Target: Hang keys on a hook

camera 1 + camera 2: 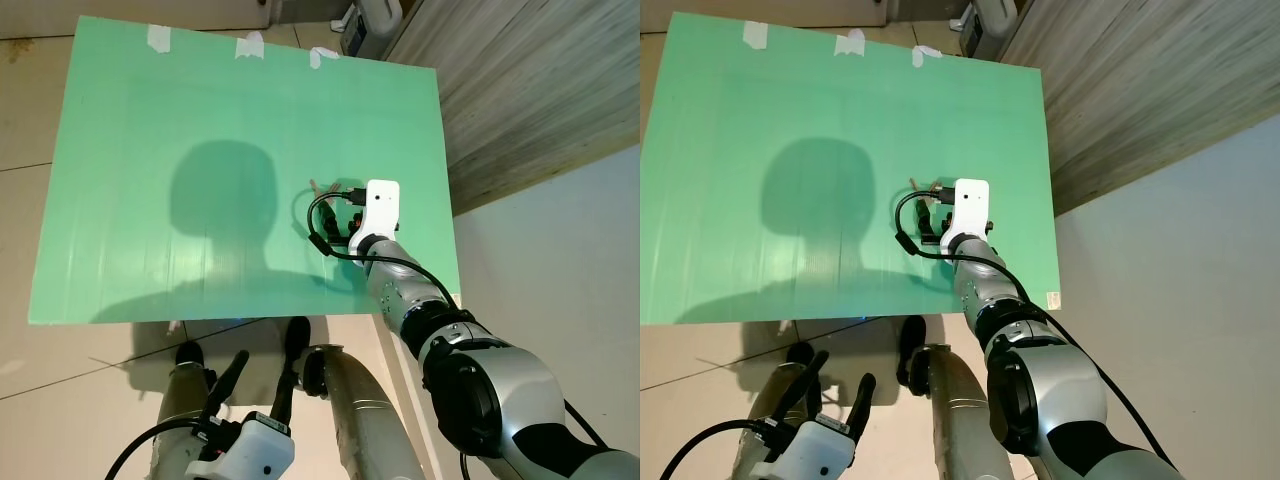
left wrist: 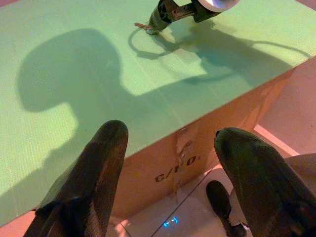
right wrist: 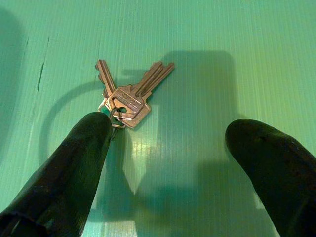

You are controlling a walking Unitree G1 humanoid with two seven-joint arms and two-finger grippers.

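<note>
Down over the green board (image 1: 200, 150), matte and finely ribbed like corrugated plastic, taped along its far edge with white strips (image 1: 250, 44). Right gripper (image 3: 165, 143) poised just above the sheet, fingers spread wide, rounded black rubbery tips (image 3: 89, 143) blunt and dull. Keys (image 3: 129, 96) lying flat on the board in the upper left of the right wrist view: brassy metal, three toothed blades, one fanned apart from the other two, squared heads joined on a small ring. One fingertip right at the ring, touching or a hair off, cannot tell which; the other fingertip well apart on bare green. In the head view, keys (image 1: 325, 189) near frame centre, beside the white wrist housing and a looping black cable (image 1: 318, 225). Left gripper (image 2: 170, 148) low at the bottom of the head view, fingers parted, hanging before the board's edge and a brown cardboard box (image 2: 197, 153) beneath it. Pale glossy floor tiles (image 1: 60, 370) below.
</note>
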